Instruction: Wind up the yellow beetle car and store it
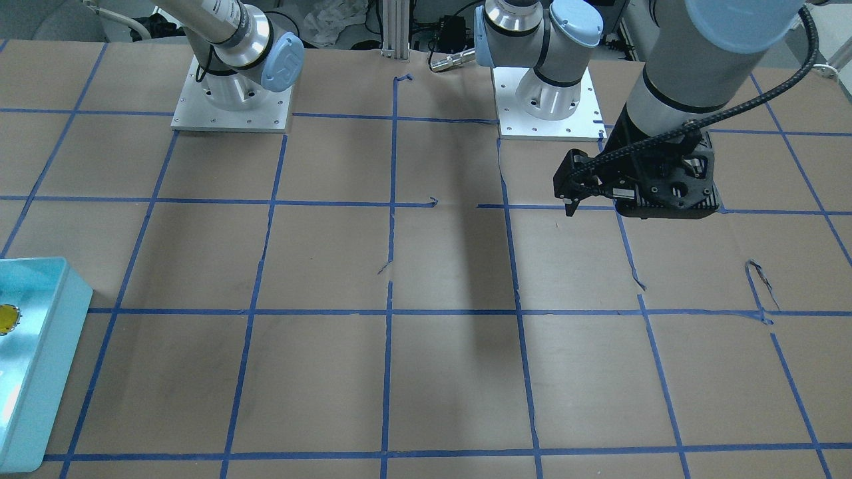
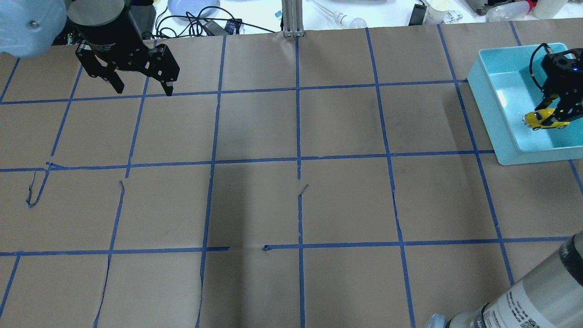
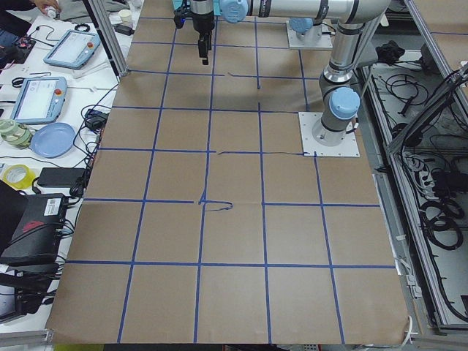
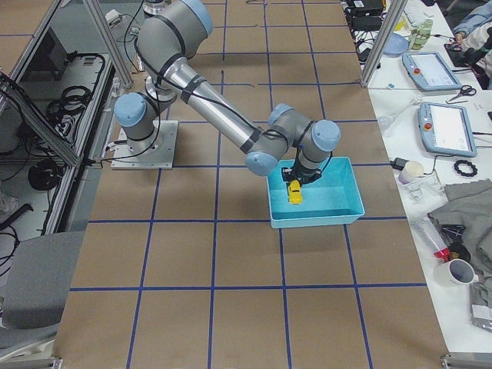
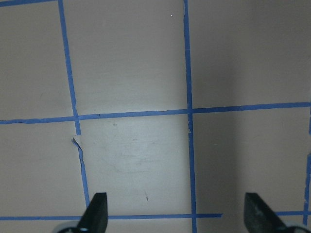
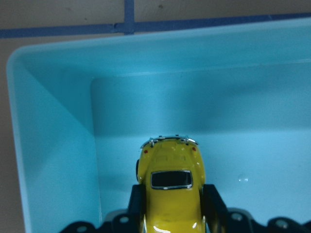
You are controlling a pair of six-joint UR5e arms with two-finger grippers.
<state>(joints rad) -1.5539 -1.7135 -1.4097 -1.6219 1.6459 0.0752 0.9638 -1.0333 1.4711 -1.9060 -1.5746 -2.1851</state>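
- Holding the tiny glossy yellow beetle car (image 6: pixel 171 189) by its flanks, our right gripper (image 6: pixel 172 211) sits inside the teal plastic bin (image 6: pixel 53 121).
- Its long axis runs straight out from that gripper, toward a bin wall.
- Our left gripper (image 2: pixel 144 89) hangs spread, empty, well apart.

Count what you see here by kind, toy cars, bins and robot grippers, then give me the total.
yellow beetle car: 1
light blue bin: 1
grippers: 2 (left gripper, right gripper)
Total: 4

Glossy yellow beetle car (image 6: pixel 171 189), dark-windowed, inside teal bin (image 6: pixel 53 145), seemingly above floor.
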